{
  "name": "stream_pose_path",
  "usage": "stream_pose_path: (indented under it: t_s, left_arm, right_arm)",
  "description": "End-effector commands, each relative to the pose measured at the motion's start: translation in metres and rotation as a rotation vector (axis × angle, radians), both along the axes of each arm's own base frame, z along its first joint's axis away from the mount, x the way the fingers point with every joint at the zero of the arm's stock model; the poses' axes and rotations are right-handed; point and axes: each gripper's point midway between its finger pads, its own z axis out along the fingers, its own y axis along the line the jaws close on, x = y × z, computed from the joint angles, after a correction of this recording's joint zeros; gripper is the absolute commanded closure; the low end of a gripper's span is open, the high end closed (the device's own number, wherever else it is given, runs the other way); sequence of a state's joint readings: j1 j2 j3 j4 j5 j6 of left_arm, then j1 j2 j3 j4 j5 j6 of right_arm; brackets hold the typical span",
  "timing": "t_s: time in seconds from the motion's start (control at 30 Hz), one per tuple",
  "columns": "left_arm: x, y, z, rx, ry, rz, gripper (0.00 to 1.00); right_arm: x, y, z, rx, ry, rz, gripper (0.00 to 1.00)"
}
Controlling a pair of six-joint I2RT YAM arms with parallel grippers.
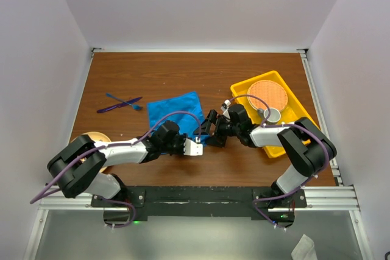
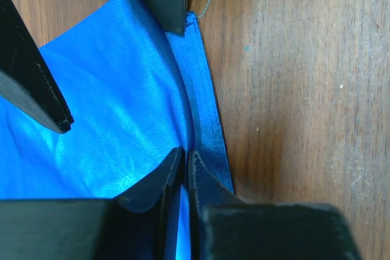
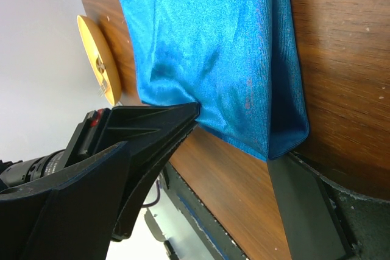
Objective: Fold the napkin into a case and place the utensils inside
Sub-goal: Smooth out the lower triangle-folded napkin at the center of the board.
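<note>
Left gripper (image 2: 186, 153) pinches the napkin's (image 2: 109, 108) hem at its near corner. Right gripper (image 3: 234, 135), spread wide, straddles that corner from opposite. The cloth extends away across the surface (image 2: 292, 120).

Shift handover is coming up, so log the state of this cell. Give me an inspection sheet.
Surface: brown wooden table, a few specks.
Job's things: napkin, one edge folded over; blue and purple utensils crossed, apart from it.
Clutter: yellow tray holding woven disc and white cup; tan plate at near left.
Claws: left claw pinching napkin hem; right claw open, astride its corner.
Cables: purple cables looping above the table.
Surroundings: white walls.
</note>
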State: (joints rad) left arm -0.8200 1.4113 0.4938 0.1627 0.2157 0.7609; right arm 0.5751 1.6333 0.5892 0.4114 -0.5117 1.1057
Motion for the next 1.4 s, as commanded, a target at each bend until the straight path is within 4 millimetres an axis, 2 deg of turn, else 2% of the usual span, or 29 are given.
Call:
stream_pose_path:
  t_s: [0.0, 0.07, 0.37, 0.9, 1.07, 1.13, 1.17, 1.2, 1.27, 1.33, 1.37]
  left_arm:
    - [0.004, -0.008, 0.014, -0.018, -0.038, -0.031, 0.95]
    - [0.003, -0.006, 0.015, -0.016, -0.036, -0.028, 1.0]
    - [-0.011, 0.004, 0.015, -0.015, -0.017, -0.038, 1.0]
    - [-0.032, 0.004, 0.01, -0.022, 0.039, -0.123, 1.0]
    - [-0.032, 0.003, 0.01, -0.028, 0.04, -0.124, 1.0]
    - [-0.031, 0.003, 0.009, -0.028, 0.044, -0.114, 0.91]
    - [-0.028, 0.001, 0.012, -0.037, 0.035, -0.108, 0.84]
    - [-0.027, 0.0, 0.013, -0.04, 0.035, -0.1, 0.7]
    - [-0.025, -0.003, 0.022, -0.057, 0.04, -0.083, 0.63]
    - [-0.028, -0.004, 0.035, -0.082, 0.047, -0.082, 0.62]
    - [-0.034, -0.003, 0.038, -0.09, 0.069, -0.096, 0.62]
  right_arm:
    - [0.004, -0.008, -0.007, -0.061, -0.012, -0.034, 0.02]
    - [0.004, -0.008, -0.007, -0.063, -0.015, -0.036, 0.02]
    - [0.004, -0.01, -0.009, -0.075, -0.012, -0.038, 0.02]
    - [0.002, -0.012, -0.01, -0.082, -0.01, -0.042, 0.02]
    - [0.002, -0.011, -0.008, -0.083, -0.016, -0.036, 0.02]
    - [0.004, -0.011, -0.006, -0.085, -0.025, -0.027, 0.02]
    - [0.002, -0.009, -0.005, -0.085, -0.021, -0.012, 0.02]
    - [0.006, -0.005, 0.002, -0.075, -0.037, -0.001, 0.02]
    - [0.011, -0.001, 0.016, -0.076, -0.061, 0.031, 0.02]
    - [0.009, -0.001, 0.026, -0.098, -0.088, 0.076, 0.02]
    - [0.014, 0.002, 0.04, -0.093, -0.115, 0.09, 0.02]
